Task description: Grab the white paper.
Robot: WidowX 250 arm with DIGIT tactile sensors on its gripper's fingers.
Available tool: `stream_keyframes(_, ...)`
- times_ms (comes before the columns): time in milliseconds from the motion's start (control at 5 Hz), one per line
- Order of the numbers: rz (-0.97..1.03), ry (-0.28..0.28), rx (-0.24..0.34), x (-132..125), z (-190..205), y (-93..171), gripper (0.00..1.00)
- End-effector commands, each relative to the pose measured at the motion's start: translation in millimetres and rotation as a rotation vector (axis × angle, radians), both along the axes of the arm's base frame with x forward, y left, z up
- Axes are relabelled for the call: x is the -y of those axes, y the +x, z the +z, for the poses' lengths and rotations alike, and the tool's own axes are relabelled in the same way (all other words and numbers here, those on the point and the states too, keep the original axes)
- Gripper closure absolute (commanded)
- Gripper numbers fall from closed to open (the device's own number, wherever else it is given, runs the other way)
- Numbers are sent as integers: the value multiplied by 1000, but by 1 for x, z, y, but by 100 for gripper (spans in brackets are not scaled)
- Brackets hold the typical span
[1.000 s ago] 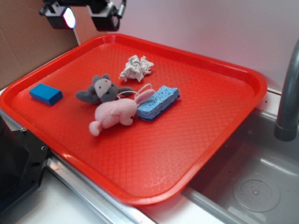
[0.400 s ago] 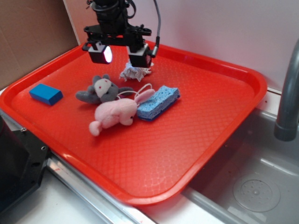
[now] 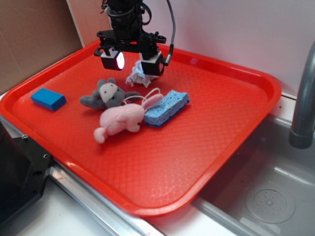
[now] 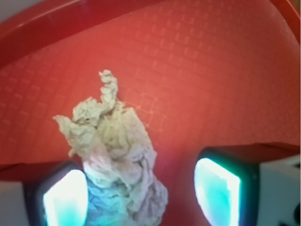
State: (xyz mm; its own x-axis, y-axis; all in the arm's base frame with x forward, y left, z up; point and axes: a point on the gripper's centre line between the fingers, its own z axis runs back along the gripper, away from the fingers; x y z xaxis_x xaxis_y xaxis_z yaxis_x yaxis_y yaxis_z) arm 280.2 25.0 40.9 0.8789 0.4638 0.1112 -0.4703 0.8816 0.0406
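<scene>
A: What lies at the left of the red plastic tray (image 3: 206, 142)?
B: A small blue rectangular block (image 3: 48, 99), well apart from the rest. Next comes a grey plush mouse with a white face (image 3: 107, 95), and just in front of it a pale pink plush bunny (image 3: 123, 119), touching a light blue sponge (image 3: 167, 107) on its right.

A: And the crumpled wad of off-white paper (image 3: 136, 77)?
B: Behind the mouse and sponge, near the tray's back rim, partly hidden by the black claw (image 3: 132, 60) hanging over it.

A: Is the claw open?
B: Yes, spread wide, holding nothing. In the wrist view the paper (image 4: 115, 155) sits between the two fingers (image 4: 221, 184), closer to the left one; I cannot tell if it touches.

A: Farther right?
B: A grey sink basin (image 3: 275, 196) and a faucet pipe (image 3: 304, 98).
</scene>
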Motion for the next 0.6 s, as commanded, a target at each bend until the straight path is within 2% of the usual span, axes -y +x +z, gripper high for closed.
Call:
stream_keyframes(0,-33,-79,-72,-4,4,16,100)
stream_keyframes(200,-22,-105,-132,-5,1,15,100)
stream_keyframes(400,-21,-72,-123,-5,3,14,100)
